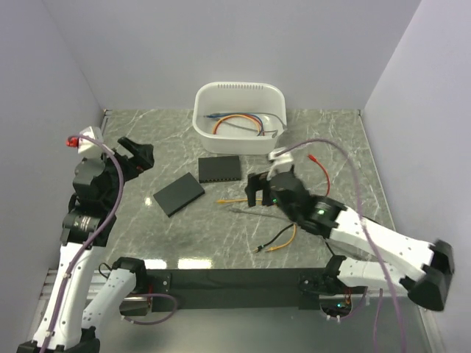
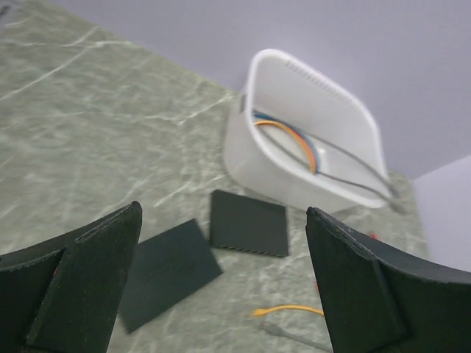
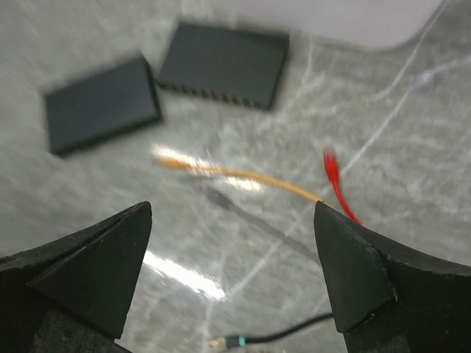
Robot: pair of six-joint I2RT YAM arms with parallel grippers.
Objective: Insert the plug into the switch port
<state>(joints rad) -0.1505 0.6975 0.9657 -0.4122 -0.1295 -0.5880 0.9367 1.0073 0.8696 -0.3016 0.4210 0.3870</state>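
**Left gripper (image 1: 140, 154) and right gripper (image 1: 259, 190) spread; plug (image 1: 219, 201) loose on table (image 1: 206, 235)**

Jaws of the left gripper stand wide apart and hold nothing; it hangs over the left side of the table. Jaws of the right gripper are likewise spread and empty, above the orange cable (image 1: 243, 198). The plug at that cable's left end lies flat on the table, touching neither gripper. Just behind it lies the rear switch (image 1: 220, 170), its port row facing the plug. The second switch (image 1: 178, 194) lies angled to the left. A white bin (image 1: 239, 86) behind holds more cables. A red cable (image 1: 326, 176) and a black cable (image 1: 280, 237) lie to the right.
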